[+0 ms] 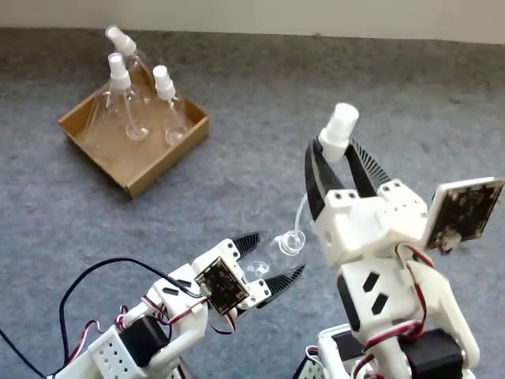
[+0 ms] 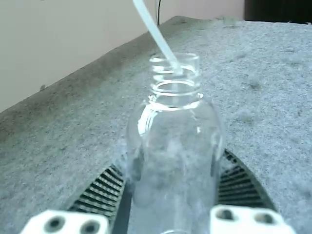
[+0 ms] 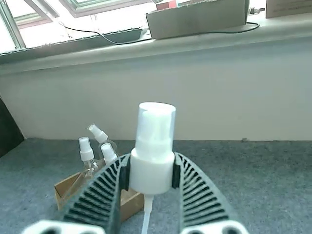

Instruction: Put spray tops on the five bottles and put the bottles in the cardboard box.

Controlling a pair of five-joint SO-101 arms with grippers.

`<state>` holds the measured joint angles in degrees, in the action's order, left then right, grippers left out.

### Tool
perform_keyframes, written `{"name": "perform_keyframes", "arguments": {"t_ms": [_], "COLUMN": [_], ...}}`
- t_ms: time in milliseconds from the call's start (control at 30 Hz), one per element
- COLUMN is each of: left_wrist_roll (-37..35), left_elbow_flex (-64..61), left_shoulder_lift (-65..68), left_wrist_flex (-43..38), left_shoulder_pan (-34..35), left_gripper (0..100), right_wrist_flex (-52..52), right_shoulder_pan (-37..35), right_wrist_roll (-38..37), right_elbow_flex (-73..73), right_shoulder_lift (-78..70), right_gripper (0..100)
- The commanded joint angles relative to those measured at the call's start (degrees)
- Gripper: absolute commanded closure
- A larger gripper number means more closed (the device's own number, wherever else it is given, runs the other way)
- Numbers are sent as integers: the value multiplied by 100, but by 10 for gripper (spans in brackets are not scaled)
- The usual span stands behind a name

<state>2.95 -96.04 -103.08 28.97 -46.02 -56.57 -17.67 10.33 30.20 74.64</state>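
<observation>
Currently, the step in hand is judged to be the fitting of a spray top to a clear bottle. The right gripper [image 1: 336,150], raised above the table, is pinched on the white spray top [image 3: 154,146] at its collar, with the nozzle cap upward. The left gripper [image 1: 278,254], lower down, is pressed against both sides of the open bottle [image 2: 173,146], which is held tilted with its neck [image 2: 174,73] toward the right arm. A thin dip tube [image 1: 301,212] hangs from the top, and its end is seen at the mouth of the neck.

For a good fit, it is judged that the bottle should be held steady while the top is lowered along the tube's line, so that the tube is fed in unbent. The collar should be set square on the threads before any turning, since a tilted collar could cross-thread or slip.

The table is covered by grey felt-like carpet [image 1: 260,103]. A pale wall [image 3: 219,97] is seen behind, with a window ledge [image 3: 204,41] above it. At the far left, the cardboard box [image 1: 170,162] holds three capped bottles [image 1: 170,110], leaning together. A dark cable [image 3: 97,38] lies on the ledge.
</observation>
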Motion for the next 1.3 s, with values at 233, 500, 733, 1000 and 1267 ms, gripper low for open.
{"name": "perform_keyframes", "arguments": {"t_ms": [233,500,733,1000,1267], "left_wrist_roll": [35,-70,-712,-738,-738], "left_elbow_flex": [-48,-57,-48,163,171], "left_shoulder_lift": [-101,-101,-101,-101,-101], "left_wrist_flex": [0,-308,-325,-299,-308], "left_shoulder_pan": [-57,514,699,690,690], "left_gripper": [962,962,962,962,962], "right_wrist_flex": [171,163,154,154,-664], "right_shoulder_pan": [-48,-734,-1332,-1358,-1358], "right_wrist_roll": [-62,-70,-721,-747,-747], "right_elbow_flex": [1077,1956,2642,3231,3187], "right_shoulder_lift": [1402,1956,2378,2686,2738], "right_gripper": [993,989,988,988,838]}}
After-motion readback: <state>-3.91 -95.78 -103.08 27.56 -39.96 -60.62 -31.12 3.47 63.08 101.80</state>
